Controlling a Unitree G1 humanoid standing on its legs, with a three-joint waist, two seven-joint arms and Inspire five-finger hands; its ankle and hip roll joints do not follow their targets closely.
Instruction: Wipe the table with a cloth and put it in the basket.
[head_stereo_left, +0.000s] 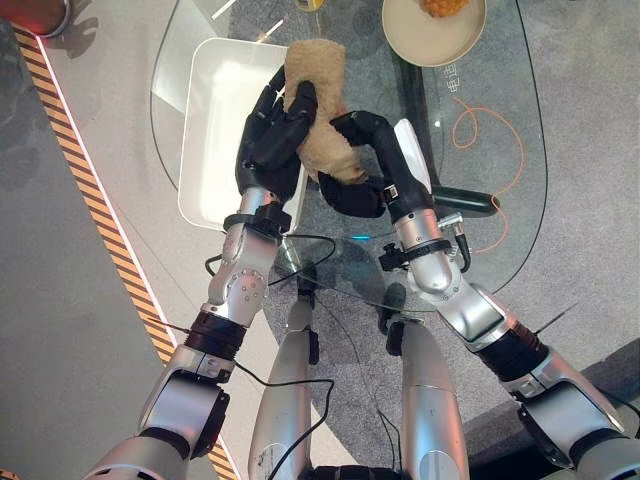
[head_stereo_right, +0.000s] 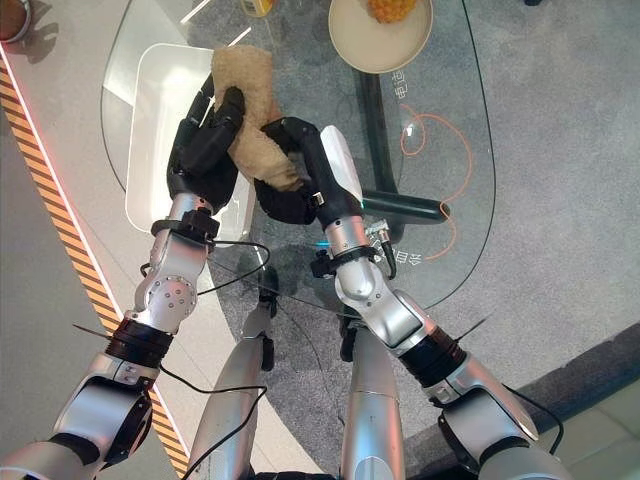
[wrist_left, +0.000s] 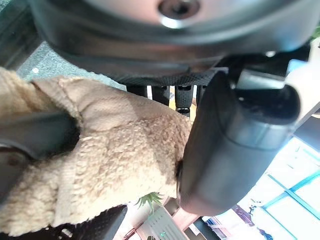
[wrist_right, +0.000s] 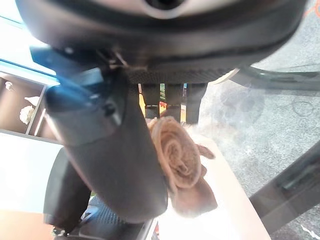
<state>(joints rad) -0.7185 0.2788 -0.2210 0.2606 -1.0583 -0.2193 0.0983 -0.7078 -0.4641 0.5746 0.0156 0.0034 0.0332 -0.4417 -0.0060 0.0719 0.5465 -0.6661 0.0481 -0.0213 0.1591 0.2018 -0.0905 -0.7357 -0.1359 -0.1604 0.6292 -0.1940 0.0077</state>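
A tan fuzzy cloth (head_stereo_left: 318, 80) hangs above the glass table (head_stereo_left: 500, 60), held between both hands. My left hand (head_stereo_left: 268, 145) grips its left side, with the thumb pressed into the pile, as the left wrist view shows on the cloth (wrist_left: 115, 145). My right hand (head_stereo_left: 355, 195) curls round the cloth's lower end from the right, and the right wrist view shows the bunched cloth (wrist_right: 177, 160) past its fingers. The white basket (head_stereo_left: 215, 150) sits just left of the cloth, partly under my left hand. The cloth's upper end overlaps the basket's far right corner.
A beige plate (head_stereo_left: 432, 35) with yellow food stands at the table's far side. An orange cord (head_stereo_left: 490, 130) and a dark bar (head_stereo_left: 470, 203) show through the glass. A yellow-and-black striped strip (head_stereo_left: 90, 230) runs along the floor on the left.
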